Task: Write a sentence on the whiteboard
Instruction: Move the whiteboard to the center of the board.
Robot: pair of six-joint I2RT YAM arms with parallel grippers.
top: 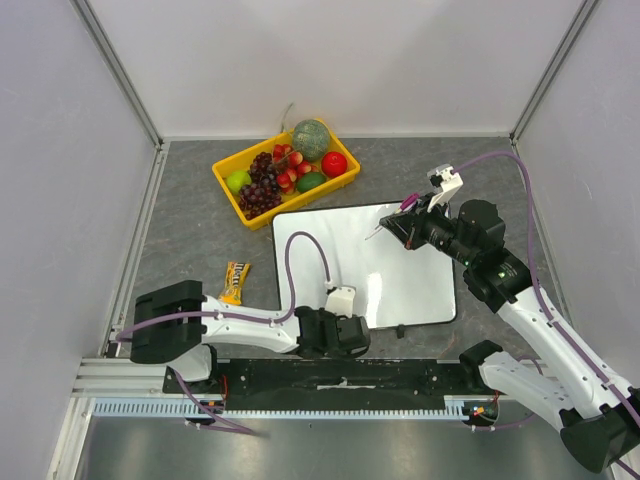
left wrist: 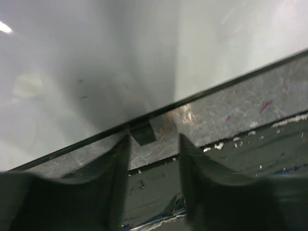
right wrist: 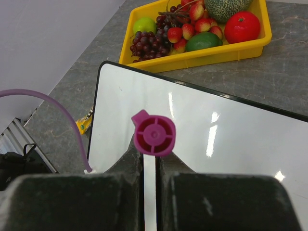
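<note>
The left hand point(left wrist: 154, 139) is at the near edge of the whiteboard point(left wrist: 96, 62). Its two fingers point(left wrist: 118, 163) stand apart and hold nothing. A small black clip point(left wrist: 143, 133) on the board's rim lies in the gap between them, and neither finger touches it.

The right hand point(right wrist: 149, 161) is closed on a marker point(right wrist: 154, 134) with a purple end. It hangs over the far right part of the board with the marker pointing down to the left. I cannot tell if the tip touches the surface.

The whiteboard lies flat on the grey worktop point(top: 190, 230), in the middle, and no writing shows on it.

Just behind it is a yellow tray point(top: 228, 190). In the tray are dark grapes point(top: 262, 188), strawberries point(top: 288, 165), a green melon point(top: 311, 138), a round red fruit point(top: 334, 163) and two green fruits. A candy packet point(top: 235, 281) lies on the worktop to the left of the board.
</note>
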